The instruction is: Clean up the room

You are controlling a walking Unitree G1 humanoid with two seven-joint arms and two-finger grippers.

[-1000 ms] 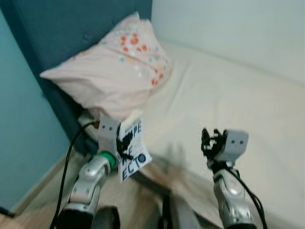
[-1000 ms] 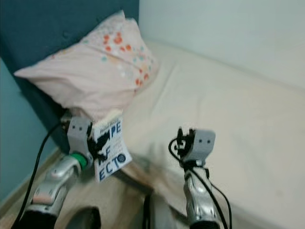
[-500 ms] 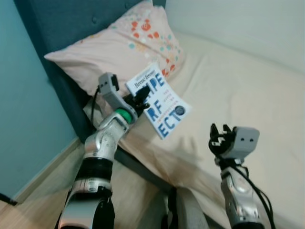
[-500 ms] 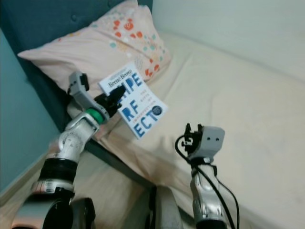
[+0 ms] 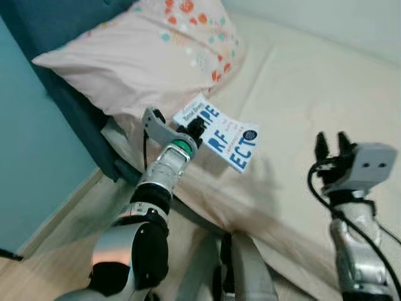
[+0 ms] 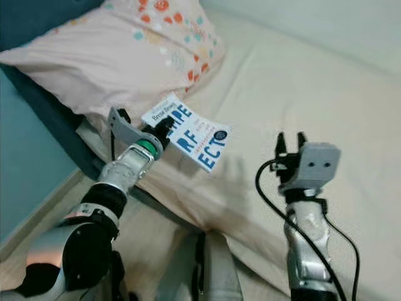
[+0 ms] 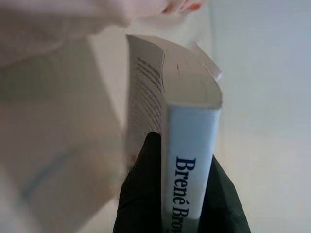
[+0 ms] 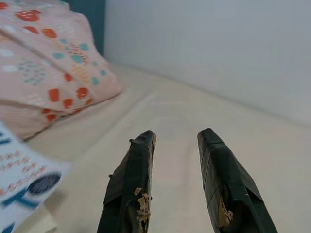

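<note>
The cream bed (image 5: 301, 106) lies bare to the right and far side of the book (image 5: 220, 133), giving open room there. The pink dotted pillow (image 5: 138, 56) and the teal headboard (image 5: 69, 119) close off the far left.

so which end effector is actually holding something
The left end effector: it grips a white-and-blue book above the bed. The right end effector is open and empty.
</note>
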